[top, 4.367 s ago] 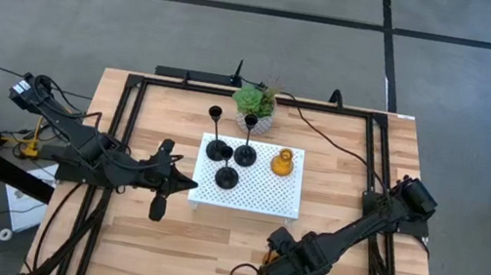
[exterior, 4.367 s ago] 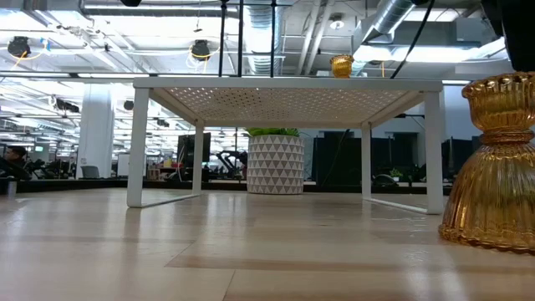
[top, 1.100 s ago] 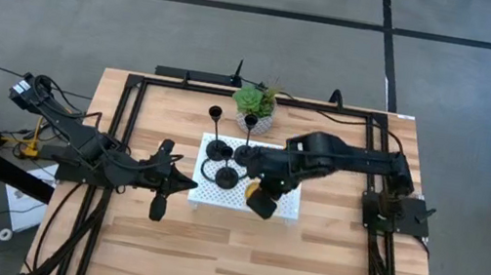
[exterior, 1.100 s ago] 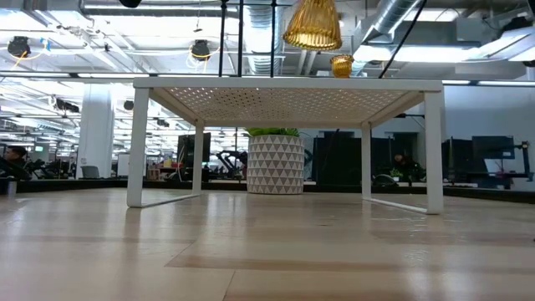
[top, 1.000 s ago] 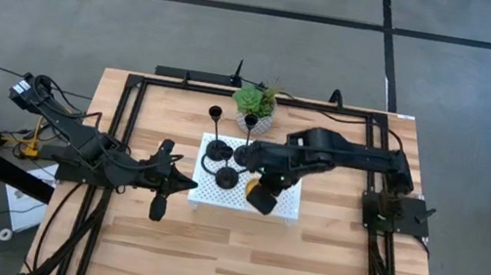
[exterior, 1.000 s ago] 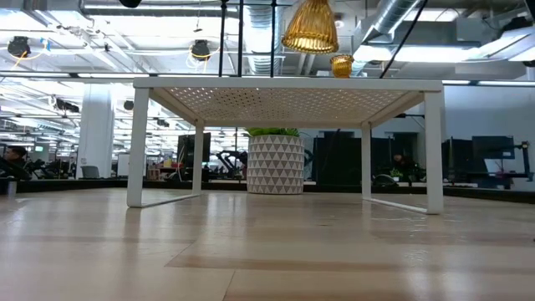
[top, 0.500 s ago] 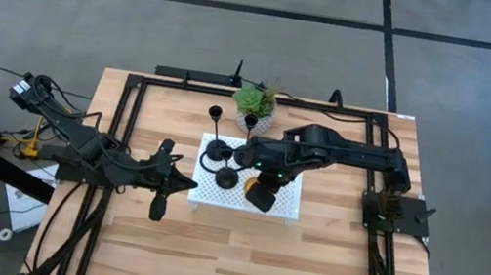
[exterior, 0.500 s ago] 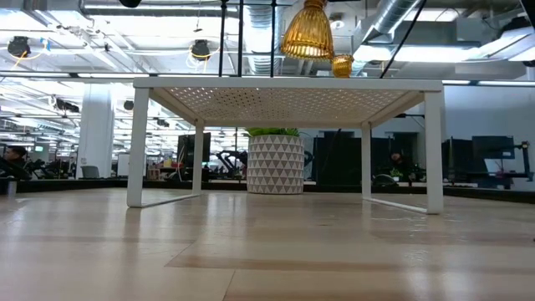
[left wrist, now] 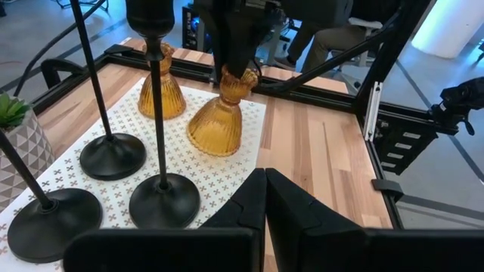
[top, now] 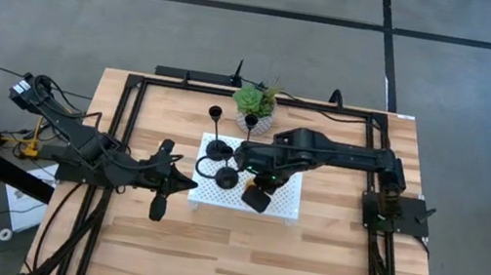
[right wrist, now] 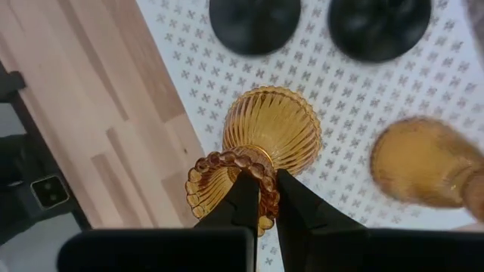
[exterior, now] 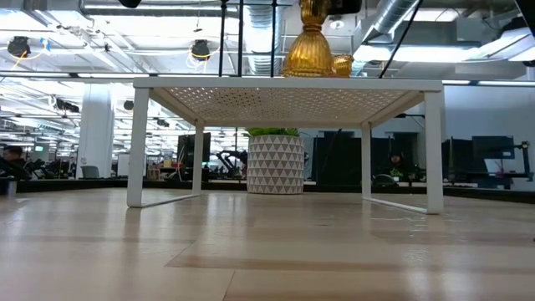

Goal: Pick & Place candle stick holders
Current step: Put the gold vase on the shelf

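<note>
Over the white rack [top: 277,202], right gripper [right wrist: 259,198] pinching amber holder [exterior: 310,52]; placing step, next lower and release.

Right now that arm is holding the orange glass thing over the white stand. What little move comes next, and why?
Probably opening its fingers. The right gripper pinches the rim of the amber holder, whose base looks set down on the white perforated shelf, beside the other amber holder. If it is seated, letting go and lifting straight up would finish this placement.

White rack [top: 279,205] on wooden table [top: 208,250]
</note>
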